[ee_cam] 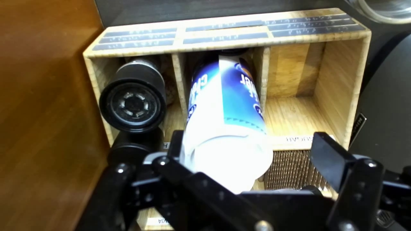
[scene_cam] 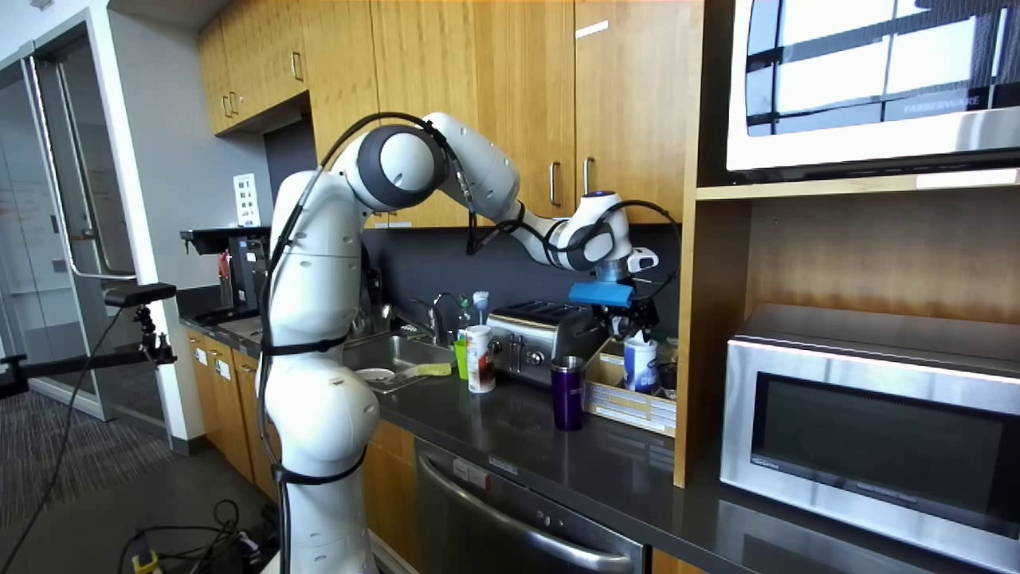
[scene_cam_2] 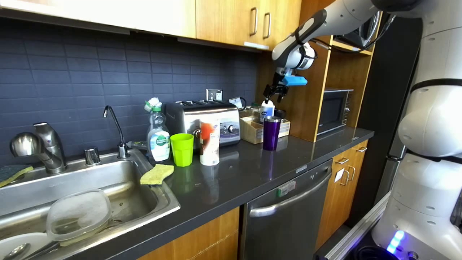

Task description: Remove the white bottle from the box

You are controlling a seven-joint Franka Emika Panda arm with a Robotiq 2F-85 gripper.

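Observation:
The white bottle [scene_cam: 640, 365] has a blue label and a white top. It stands in the middle compartment of the low tan wooden box [scene_cam: 629, 410]. The bottle [scene_cam_2: 267, 108] and box [scene_cam_2: 251, 133] also show in an exterior view. My gripper [scene_cam: 633, 325] is above the bottle in both exterior views [scene_cam_2: 273, 97]. In the wrist view my gripper [ee_cam: 250, 147] is open around the bottle's top [ee_cam: 221, 112]. The left finger is close against the bottle; I cannot tell if it touches. The right finger stands apart with a wide gap. The bottle's base is hidden inside the box [ee_cam: 224, 35].
A black-capped container [ee_cam: 133, 106] sits in the box's left compartment in the wrist view. A wooden panel [ee_cam: 48, 96] stands close beside the box. A purple tumbler [scene_cam_2: 271, 133] stands in front of it. A silver toaster [scene_cam_2: 227, 126] stands on the box's other side.

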